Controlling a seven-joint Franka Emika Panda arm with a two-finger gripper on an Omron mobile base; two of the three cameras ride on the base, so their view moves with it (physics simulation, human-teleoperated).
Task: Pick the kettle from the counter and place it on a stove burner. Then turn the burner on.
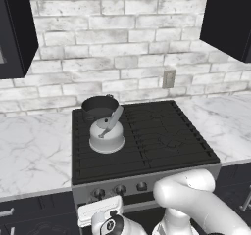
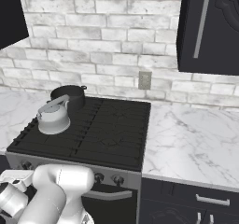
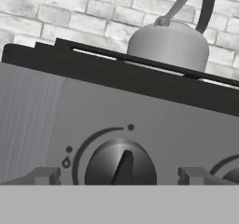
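Nearest in the hand view were the two dark grey finger tips (image 3: 44,175) of the gripper (image 3: 120,177), spread as wide as they went, holding nothing, straddling a round dark metal knob (image 3: 120,162) at 6 o'clock. The knob's pointer ridge stood near upright, tipped slightly toward 1 o'clock. Beyond it lay the brushed silver front panel (image 3: 154,120), with a small flame mark and dots at about 10 o'clock of the knob; no readable writing or brand anywhere.

Further back, the black cooktop edge, then the small squat shiny silver-white kettle (image 1: 107,136) with grey slanted handle and lid knob, sitting upright on the front-left round black gas stove burner (image 1: 100,153) with cast-iron grates. So the kettle was off the white marble counter (image 1: 29,151); placing looked done, the knob turn was what remained. Behind the kettle, at its 12 o'clock and just beside it, stood a dark grey round pot (image 1: 99,106). Farthest: pale brick wall with a grey outlet plate (image 1: 168,79).

Judged: the kettle likely rigid, smooth, slippery on the dome; the handle the sensible grip. The knob stiff, small; grip across its ridge.
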